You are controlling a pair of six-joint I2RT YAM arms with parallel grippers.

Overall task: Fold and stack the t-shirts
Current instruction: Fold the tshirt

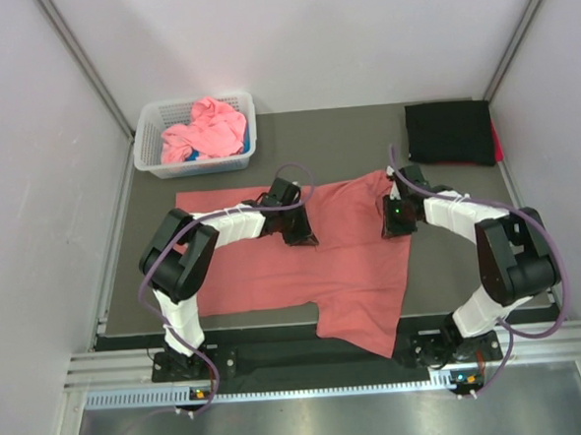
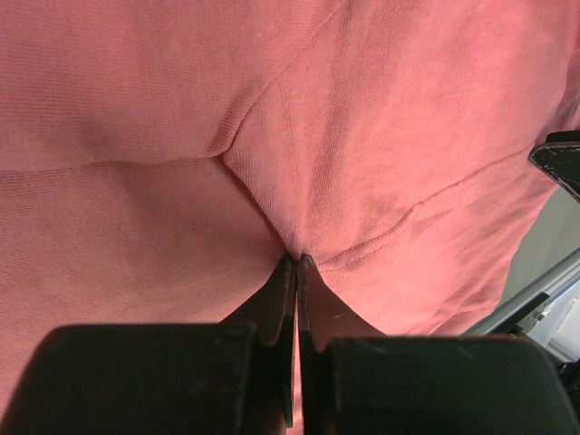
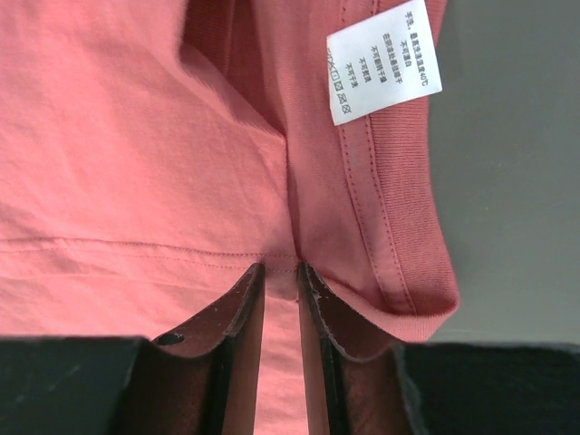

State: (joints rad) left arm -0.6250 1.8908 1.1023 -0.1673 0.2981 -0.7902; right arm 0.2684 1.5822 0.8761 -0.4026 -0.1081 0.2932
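1. A salmon-red cotton t-shirt (image 1: 358, 272) lies spread flat over the middle of the dark grey counter (image 1: 345, 140). One corner of it droops over the counter's edge at 6 o'clock, between the two arm bases.
2. The left gripper (image 1: 299, 232) is down on the shirt's upper part, toward 12 o'clock. Its jaws are pressed fully together, and creases in the cloth run straight into the tips, so a small pinch of fabric is caught there.
3. The right gripper (image 1: 397, 221) sits at 3 o'clock from the left one, near the shirt's 3 o'clock edge. Its jaws stand a narrow way apart with the tips at the cloth, and a raised fold runs into the gap. They are not clamped on it.
4. Just beyond the right jaws is a stitched, ribbed hem, and a small white printed care label (image 3: 383, 62) is sewn beside it, lying face up.
5. A white plastic lattice basket (image 1: 148, 147) stands in the counter's 11 o'clock corner. A crumpled pink t-shirt (image 1: 206, 129) is heaped inside, with a bit of blue showing beneath it.
6. At the 1 o'clock corner rests a folded black t-shirt (image 1: 450, 134), well apart from the spread shirt. A sliver of red peeks out along its 3 o'clock side.
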